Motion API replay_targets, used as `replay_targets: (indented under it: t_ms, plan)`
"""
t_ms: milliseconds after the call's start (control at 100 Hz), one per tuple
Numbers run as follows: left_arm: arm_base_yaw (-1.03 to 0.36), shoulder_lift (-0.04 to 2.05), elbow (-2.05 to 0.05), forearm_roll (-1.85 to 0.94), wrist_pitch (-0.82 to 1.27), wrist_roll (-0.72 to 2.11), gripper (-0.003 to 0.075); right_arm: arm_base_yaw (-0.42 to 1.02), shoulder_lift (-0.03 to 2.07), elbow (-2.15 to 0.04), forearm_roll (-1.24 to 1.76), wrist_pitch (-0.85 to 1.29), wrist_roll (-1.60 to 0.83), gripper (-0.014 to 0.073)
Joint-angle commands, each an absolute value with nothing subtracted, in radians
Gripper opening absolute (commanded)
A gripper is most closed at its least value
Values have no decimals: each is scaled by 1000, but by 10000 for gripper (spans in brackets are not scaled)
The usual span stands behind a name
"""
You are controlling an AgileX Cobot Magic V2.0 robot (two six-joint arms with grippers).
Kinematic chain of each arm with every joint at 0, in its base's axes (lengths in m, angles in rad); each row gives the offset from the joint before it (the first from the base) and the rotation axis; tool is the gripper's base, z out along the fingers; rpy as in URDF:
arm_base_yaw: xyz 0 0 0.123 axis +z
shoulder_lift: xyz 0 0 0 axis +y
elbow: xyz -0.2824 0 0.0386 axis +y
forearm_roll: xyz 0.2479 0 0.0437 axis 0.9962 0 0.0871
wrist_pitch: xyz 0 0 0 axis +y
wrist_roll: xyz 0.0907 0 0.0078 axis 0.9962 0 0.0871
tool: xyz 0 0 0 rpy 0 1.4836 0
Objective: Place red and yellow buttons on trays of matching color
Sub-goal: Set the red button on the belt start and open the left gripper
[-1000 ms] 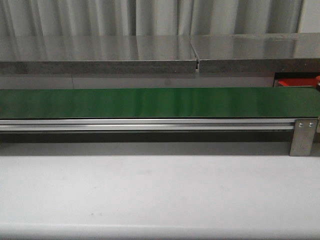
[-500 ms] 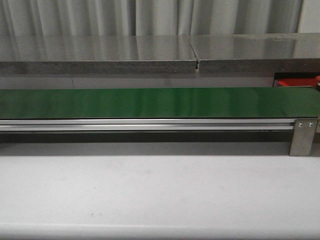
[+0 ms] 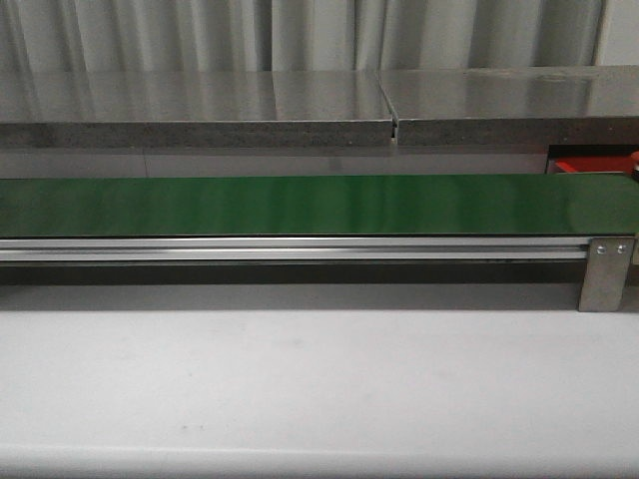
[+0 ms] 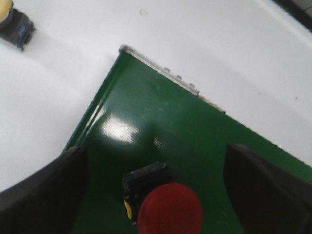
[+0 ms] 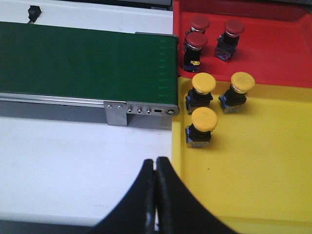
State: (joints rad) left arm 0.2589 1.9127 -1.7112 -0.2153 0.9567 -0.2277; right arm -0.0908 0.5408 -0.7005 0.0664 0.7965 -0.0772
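- Six buttons already sit sorted, as the right wrist view shows: three red buttons (image 5: pixel 200 23) (image 5: pixel 196 40) (image 5: pixel 234 27) on the red tray (image 5: pixel 287 53), three yellow buttons (image 5: pixel 204 84) (image 5: pixel 242 82) (image 5: pixel 204 119) on the yellow tray (image 5: pixel 253 175).
- Two remain unsorted, judging by the left wrist view: one red button (image 4: pixel 168 209) on the green belt (image 4: pixel 195 141), one yellowish button (image 4: pixel 12 19) on the white table (image 4: pixel 219 44) at about 10 o'clock of it, well apart; its colour is blurred.
- Left gripper (image 4: pixel 156 195): fingers spread wide, either side of the red button, not touching it.
- Right gripper (image 5: pixel 156 195): fingers pressed together, holding nothing, high above the table.
- Front view: belt bare, part of a red button at the right edge, no arms.
- Judgement: mostly done; next is the belt's red button.
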Motion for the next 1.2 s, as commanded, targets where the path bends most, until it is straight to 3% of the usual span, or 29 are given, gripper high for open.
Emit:
replay_targets:
  t_ms: [0, 490, 1190]
  plan:
    - [276, 1849, -1775, -236, 916, -225, 564, -91, 542, -722, 57, 733, -83, -117]
    - [448, 1912, -1791, -158, 892, -223, 564, -91, 542, -722, 57, 733, -83, -117]
    - [453, 2103, -1793, -143, 587, -170, 564, -91, 542, -722, 57, 733, -83, -117]
